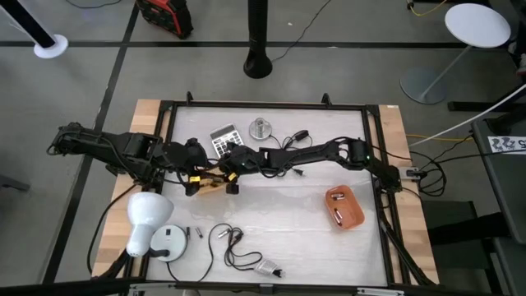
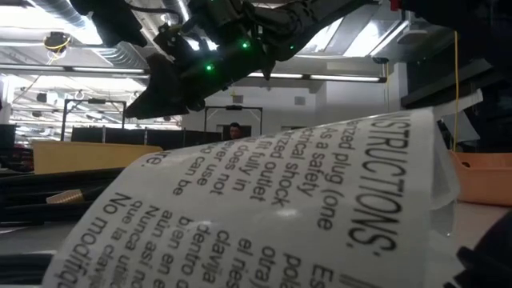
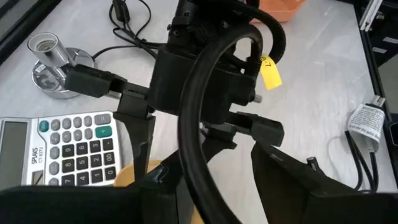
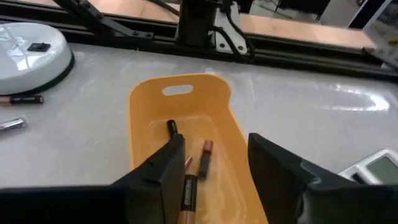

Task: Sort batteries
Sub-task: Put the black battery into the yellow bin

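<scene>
Yellow plastic tray (image 4: pixel 186 134) lies under my right gripper (image 4: pixel 214 180), jaws wide and empty; three slim copper-and-black batteries (image 4: pixel 205 158) lie inside. Two more (image 4: pixel 18 99) wait on the table near the white disc (image 4: pixel 28 53). My left gripper (image 3: pixel 205 205) hovers close, parted, empty.

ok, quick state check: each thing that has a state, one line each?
right gripper: open, over the yellow tray
left gripper: open, beside the yellow tray
yellow tray: upright, three batteries inside
orange tray: upright, holds batteries
calculator: face up, display blank
</scene>
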Controlling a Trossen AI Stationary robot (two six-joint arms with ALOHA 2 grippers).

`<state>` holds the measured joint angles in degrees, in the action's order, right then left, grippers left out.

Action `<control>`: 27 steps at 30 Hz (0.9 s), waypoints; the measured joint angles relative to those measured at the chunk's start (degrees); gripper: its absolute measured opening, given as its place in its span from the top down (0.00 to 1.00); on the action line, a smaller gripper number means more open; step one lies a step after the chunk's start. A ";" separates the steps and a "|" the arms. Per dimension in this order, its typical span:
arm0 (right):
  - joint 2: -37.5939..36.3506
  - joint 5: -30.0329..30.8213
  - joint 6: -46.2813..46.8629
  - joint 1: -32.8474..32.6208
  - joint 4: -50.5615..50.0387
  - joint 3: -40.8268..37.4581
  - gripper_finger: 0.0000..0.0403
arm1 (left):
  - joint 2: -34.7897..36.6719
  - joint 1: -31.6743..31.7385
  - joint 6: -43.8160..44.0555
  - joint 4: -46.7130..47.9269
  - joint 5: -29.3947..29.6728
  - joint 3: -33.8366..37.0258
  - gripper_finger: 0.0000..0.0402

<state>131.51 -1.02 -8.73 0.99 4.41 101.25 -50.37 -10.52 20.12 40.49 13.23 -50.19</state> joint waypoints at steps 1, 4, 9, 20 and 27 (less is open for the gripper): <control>-0.19 -0.02 0.57 0.00 -0.48 0.00 0.58 | -0.02 0.00 0.01 0.00 0.01 0.00 0.66; -1.90 -0.04 1.05 -0.23 -5.12 -0.02 0.58 | -0.02 0.00 0.89 -0.03 0.00 0.00 0.66; -8.13 -0.54 -2.63 -0.87 -20.44 0.02 0.58 | -0.21 0.00 2.42 -1.20 -2.77 0.00 0.66; -23.59 15.48 -3.47 -2.95 -44.47 0.00 0.58 | -11.07 0.00 -6.30 -13.37 -14.41 -0.80 0.66; -34.52 26.38 1.90 -2.84 -48.39 0.00 0.58 | -20.98 0.07 -10.58 -12.35 -20.54 -4.12 0.66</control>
<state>96.99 25.36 -6.83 -1.85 -43.98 101.25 -71.35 -10.46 9.55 28.14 -7.31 -54.31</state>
